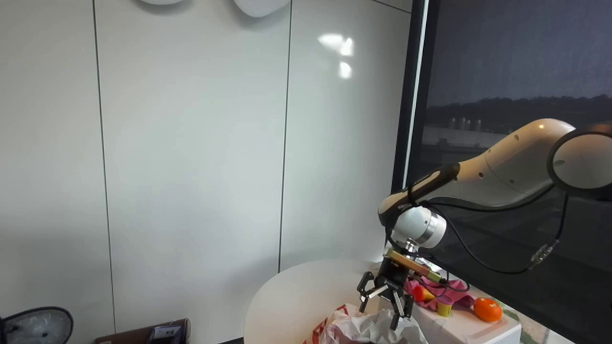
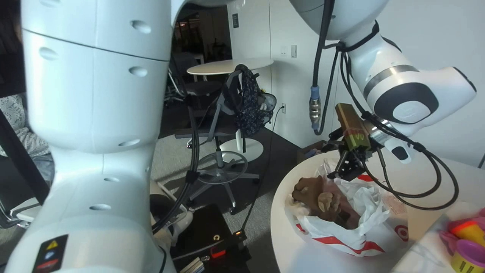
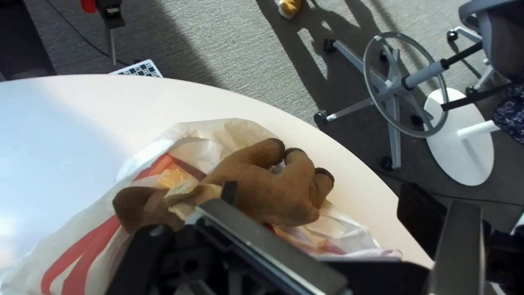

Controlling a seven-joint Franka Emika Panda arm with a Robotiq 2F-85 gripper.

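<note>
One gripper (image 1: pixel 378 316) spreads its two fingers wide, holding nothing, over one plastic bag (image 2: pixel 377 226). In an exterior view, one brown plush toy (image 2: pixel 317 199) lies in the bag's left side; two tubs (image 2: pixel 470 258) sit near right.

In an exterior view, the picture's bottom edge cuts off the shopping bag (image 1: pixel 346 327), most of its contents hidden behind the crumpled rim. In the wrist view, the pincer (image 3: pixel 322 200) covers part of the brown plush toy (image 3: pixel 268 190), whose underside is out of sight. In an exterior view, the near-right yellow tub (image 2: pixel 469 258) is cut off.
</note>
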